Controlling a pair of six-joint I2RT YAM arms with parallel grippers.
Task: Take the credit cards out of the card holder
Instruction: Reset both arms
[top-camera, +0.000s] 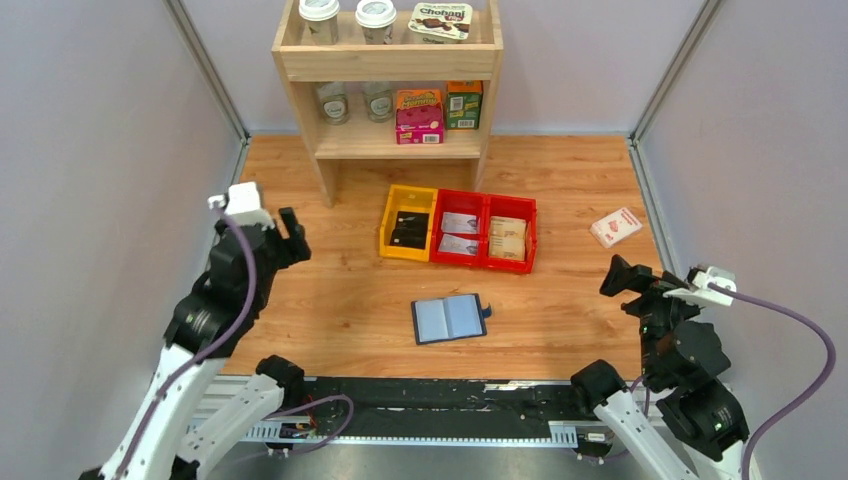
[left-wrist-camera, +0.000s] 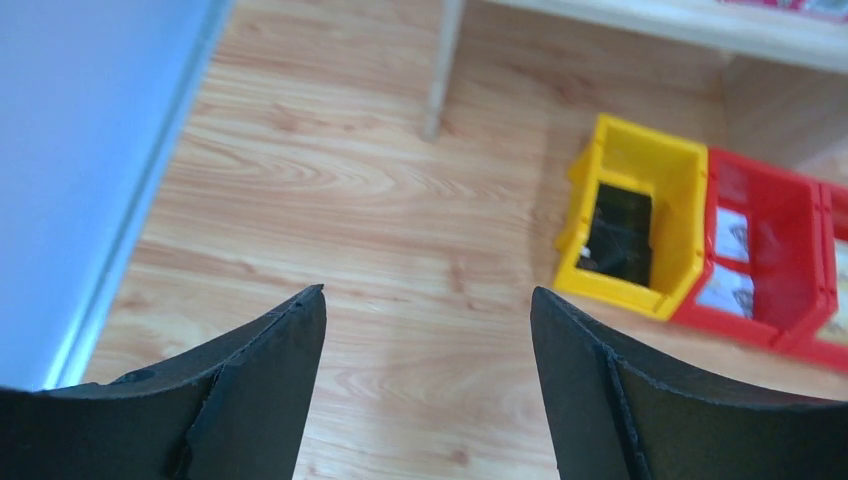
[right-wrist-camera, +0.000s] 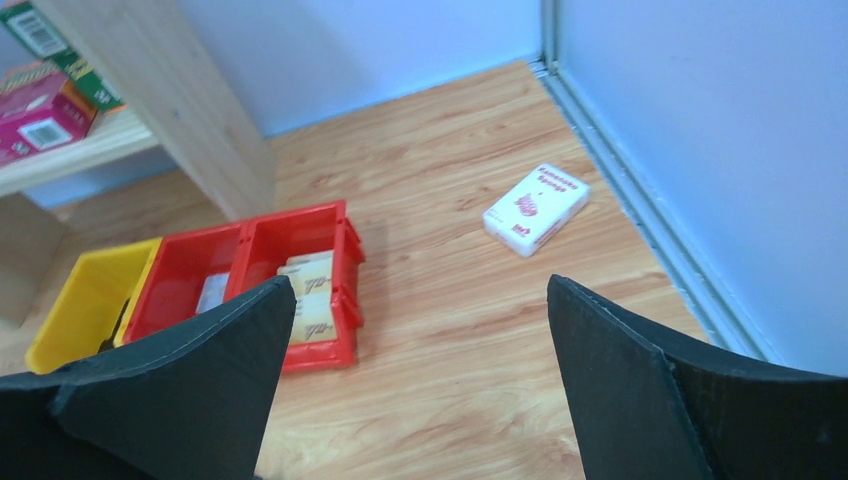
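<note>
The navy card holder (top-camera: 450, 318) lies open and flat on the wooden floor in the middle, its pale sleeves facing up and its snap tab at the right edge. Black credit cards (top-camera: 408, 231) (left-wrist-camera: 619, 235) lie inside the yellow bin (top-camera: 389, 222) (left-wrist-camera: 678, 205). My left gripper (top-camera: 291, 236) (left-wrist-camera: 428, 292) hovers at the left, well apart from the holder, open with only bare floor between its fingers. My right gripper (top-camera: 622, 280) (right-wrist-camera: 421, 282) hangs at the right, also open and empty.
A red two-part bin (top-camera: 484, 203) (right-wrist-camera: 246, 243) with pale cards adjoins the yellow one. A white-and-red box (top-camera: 615, 227) (right-wrist-camera: 536, 208) lies at the right near the wall. A wooden shelf (top-camera: 388, 62) with cups and boxes stands at the back.
</note>
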